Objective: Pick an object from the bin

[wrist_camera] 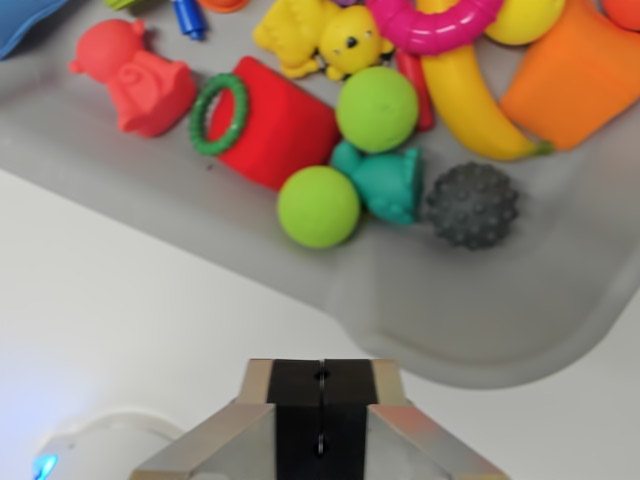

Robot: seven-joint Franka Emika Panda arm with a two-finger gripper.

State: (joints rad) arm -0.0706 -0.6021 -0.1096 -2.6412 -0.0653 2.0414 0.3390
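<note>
The orange block (580,75) is cropped by the right edge, and the pink ring (432,28) and a blue shape (28,25) by the top. The banana (470,100) is partly covered by the ring.

Bin (500,330) matt grey plastic; pink ring (432,30) glossy; grey ball (471,205) rough, spiky; green balls (318,206) smooth matt.

The lone wrist view looks steeply down past the hand (321,410) onto the nearby bin (480,330).

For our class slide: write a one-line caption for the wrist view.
Shut claw hovers outside a grey bin of toys, including two green balls.
</note>
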